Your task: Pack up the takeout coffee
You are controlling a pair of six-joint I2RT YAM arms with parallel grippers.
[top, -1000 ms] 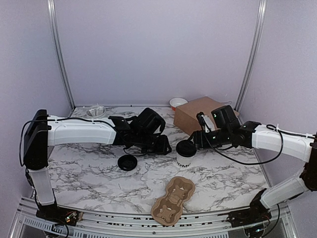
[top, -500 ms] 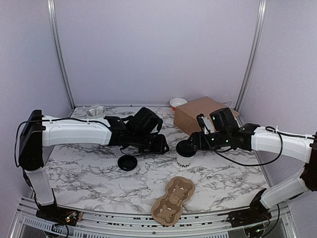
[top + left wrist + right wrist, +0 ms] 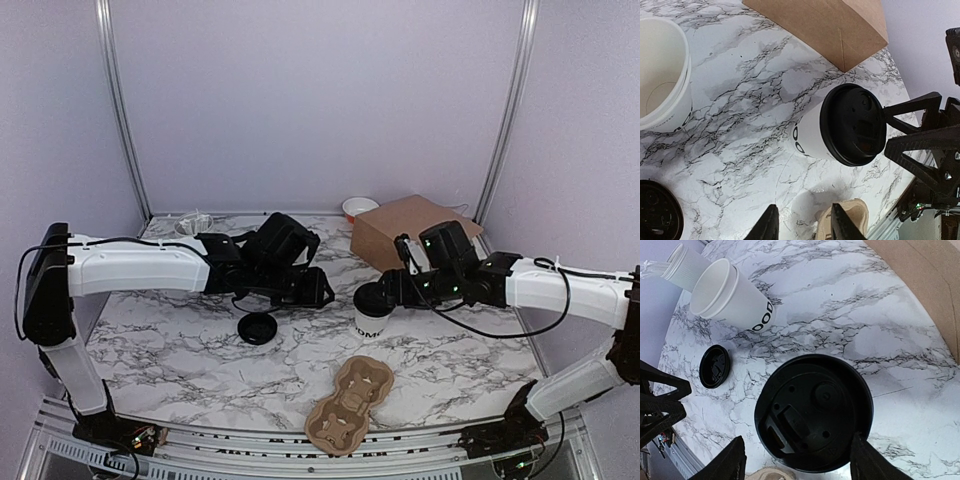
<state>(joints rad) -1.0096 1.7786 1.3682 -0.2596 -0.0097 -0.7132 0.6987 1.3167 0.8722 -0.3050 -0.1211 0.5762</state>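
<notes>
Toward the table's right edge: takeout coffee (image 3: 371, 318) stands upright on the marble table (image 3: 180, 350), just nearer than the brown box (image 3: 400, 235) at the far right corner.
Cup (image 3: 807, 137): small, white paper, black lettering on its side.
Lid (image 3: 812, 412): round, black plastic, seated on the rim, with moulded recesses and small holes on top.
Right claw (image 3: 797, 438): released, fingers straddling the lid, with a gap showing on one side.
Left claw (image 3: 804, 206): released, empty, hovering left of the coffee.
Near edge: pulp carrier (image 3: 350, 403), apart from the coffee.
</notes>
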